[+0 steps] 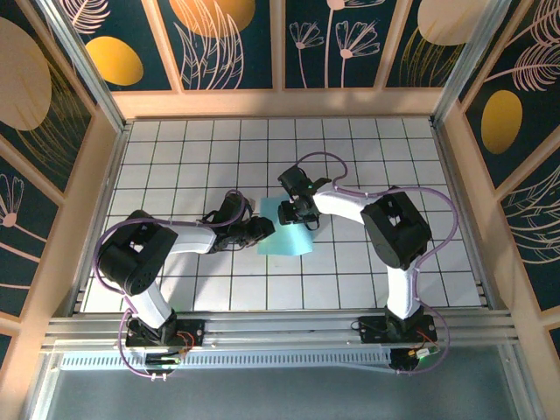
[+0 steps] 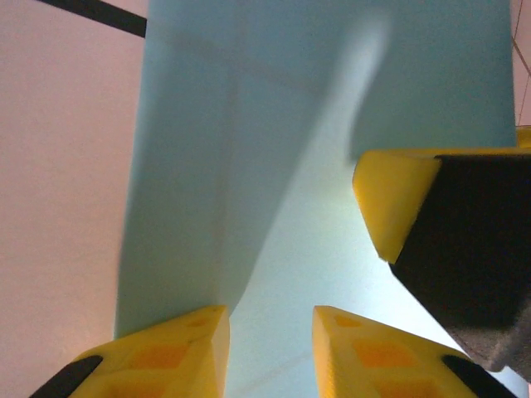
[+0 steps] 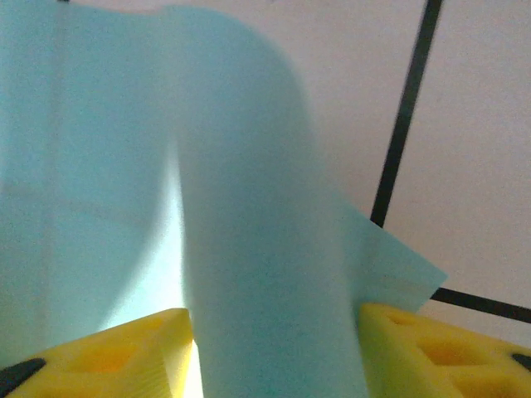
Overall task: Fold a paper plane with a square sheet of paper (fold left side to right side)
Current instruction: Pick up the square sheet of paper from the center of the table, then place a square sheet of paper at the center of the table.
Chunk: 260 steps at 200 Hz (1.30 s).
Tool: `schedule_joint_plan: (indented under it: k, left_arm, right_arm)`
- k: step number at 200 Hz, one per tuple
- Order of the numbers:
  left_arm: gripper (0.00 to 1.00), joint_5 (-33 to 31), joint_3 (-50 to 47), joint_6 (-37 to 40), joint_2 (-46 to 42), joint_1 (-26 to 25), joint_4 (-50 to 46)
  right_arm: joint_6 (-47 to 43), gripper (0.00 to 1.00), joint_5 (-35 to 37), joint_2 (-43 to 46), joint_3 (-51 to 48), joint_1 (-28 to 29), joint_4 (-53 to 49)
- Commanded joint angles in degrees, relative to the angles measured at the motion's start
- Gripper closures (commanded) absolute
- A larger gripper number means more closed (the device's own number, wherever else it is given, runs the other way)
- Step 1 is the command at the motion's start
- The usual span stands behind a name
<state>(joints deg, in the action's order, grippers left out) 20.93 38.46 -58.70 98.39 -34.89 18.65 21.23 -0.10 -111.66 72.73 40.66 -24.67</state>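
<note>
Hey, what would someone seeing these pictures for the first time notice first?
The light-blue square sheet of paper at the middle of the grid table stands out, with left end effector and right end effector meeting at it. Up close, the paper humps up between bright yellow fingers.

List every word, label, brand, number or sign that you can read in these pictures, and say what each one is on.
None: no word, number or sign can be read in these pictures.
The blue sheet of paper is plain.
The wall panels bear only flower and circle patterns, no writing.
Any marks on the small boards at the arm bases are too small to read.
</note>
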Motion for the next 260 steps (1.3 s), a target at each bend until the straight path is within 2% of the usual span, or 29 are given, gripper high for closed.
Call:
schedule_joint_plan:
  k: [1, 38, 75, 117, 141, 159, 197, 232, 260]
  left_arm:
    - [0.65, -2.12, -1.10, -0.73, -0.70, -0.37, -0.51]
    - [0.56, -4.80, -0.58, 1.35, -6.21, 0.23, -3.63]
    - [0.48, -2.94, -3.62, 3.05, -13.35, 4.57, -2.69]
    - [0.28, 4.77, -12.19, 4.88, -25.84, 12.89, 9.63]
    - [0.12, 10.05, -15.21, 7.84, -32.32, 13.82, 18.77]
    - [0.07, 14.45, -15.70, 9.50, -35.08, 13.78, 23.92]
    - [0.03, 22.16, -14.31, 10.45, -35.17, 13.72, 30.24]
    - [0.03, 26.51, -11.96, 9.52, -32.34, 13.73, 34.58]
    - [0.02, 29.04, -9.71, 9.34, -30.35, 13.46, 36.00]
  right_arm:
    - [-0.32, 0.53, -2.02, -0.62, 1.67, 0.13, -3.10]
    - [-0.15, 0.66, -7.18, 1.87, -0.43, -1.52, -0.72]
    - [0.69, 0.71, -15.48, 7.29, -4.75, -4.72, 4.23]
    - [0.17, 0.74, -29.43, 17.49, -10.74, -9.49, 12.13]
    - [-2.37, 0.75, -36.58, 23.62, -12.65, -13.28, 14.30]
    - [-4.36, 0.76, -42.28, 27.97, -13.53, -14.35, 15.32]
    - [-4.48, 0.76, -51.91, 35.04, -12.85, -14.39, 17.02]
    - [1.09, 0.77, -59.92, 39.40, -12.40, -13.88, 23.34]
    - [4.93, 0.77, -63.53, 40.98, -12.10, -11.97, 28.82]
